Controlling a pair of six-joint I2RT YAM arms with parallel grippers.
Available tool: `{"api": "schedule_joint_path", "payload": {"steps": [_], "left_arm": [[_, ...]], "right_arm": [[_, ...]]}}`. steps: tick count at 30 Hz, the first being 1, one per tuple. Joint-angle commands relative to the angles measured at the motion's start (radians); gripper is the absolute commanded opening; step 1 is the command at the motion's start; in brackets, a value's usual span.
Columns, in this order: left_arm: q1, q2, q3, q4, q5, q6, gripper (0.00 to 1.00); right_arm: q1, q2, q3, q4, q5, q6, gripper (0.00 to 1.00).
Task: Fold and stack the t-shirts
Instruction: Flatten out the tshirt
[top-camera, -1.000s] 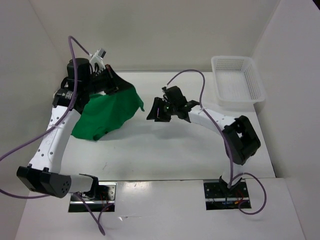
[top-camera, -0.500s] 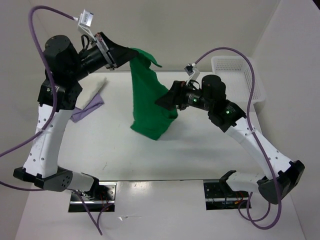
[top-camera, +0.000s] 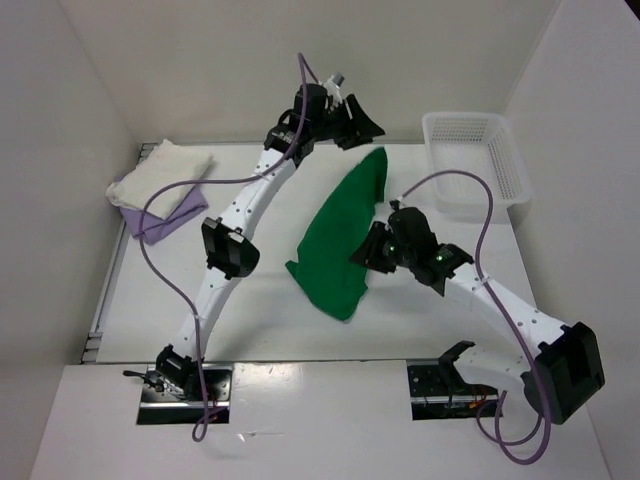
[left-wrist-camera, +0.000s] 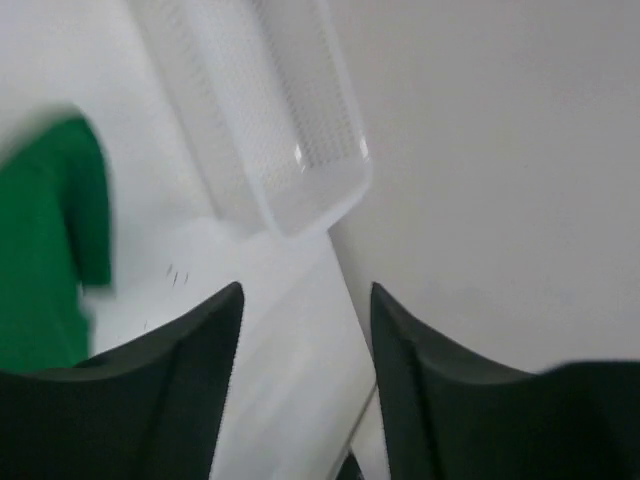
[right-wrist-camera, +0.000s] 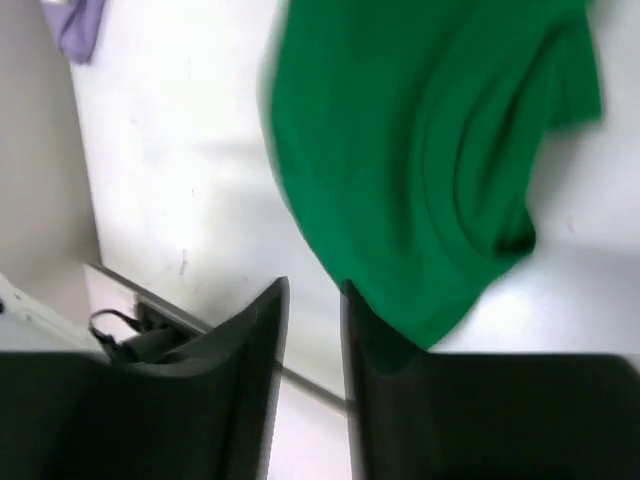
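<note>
The bright green t-shirt (top-camera: 345, 240) lies in a long diagonal strip across the middle of the table, and shows in the right wrist view (right-wrist-camera: 430, 150) and the left wrist view (left-wrist-camera: 45, 250). My left gripper (top-camera: 362, 125) hangs open above the shirt's far end, near the back wall, with nothing between its fingers (left-wrist-camera: 306, 288). My right gripper (top-camera: 360, 252) hangs near the shirt's right edge. Its jaws (right-wrist-camera: 315, 285) stand slightly apart over bare table, both fingertips well above it. The cream t-shirt (top-camera: 165, 165) rests on the lavender t-shirt (top-camera: 165, 225) at the back left.
A white mesh basket (top-camera: 475, 160) stands at the back right, also seen in the left wrist view (left-wrist-camera: 270, 110). White walls close in the table at the back and both sides. A corner of the lavender cloth (right-wrist-camera: 80, 25) shows top left in the right wrist view.
The left gripper has let go of the green shirt and swung right along the back wall. The shirt has dropped flat onto the table. The right gripper's jaws have narrowed and moved right.
</note>
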Motion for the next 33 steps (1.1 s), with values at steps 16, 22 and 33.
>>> {"api": "schedule_joint_path", "payload": {"steps": [16,22,33], "left_arm": [[0.326,-0.224,0.275,-0.587,-0.15,0.26,0.75],[0.455,-0.491,0.275,-0.597,-0.169,0.259,0.76],[0.503,-0.862,0.275,-0.585,-0.258,0.297,0.8]], "right_arm": [[-0.086,0.18,-0.225,0.16,0.049,0.136,0.73],[-0.095,0.236,-0.207,0.195,0.027,0.122,0.67],[-0.193,0.124,-0.127,0.15,-0.011,0.085,0.0]]}}
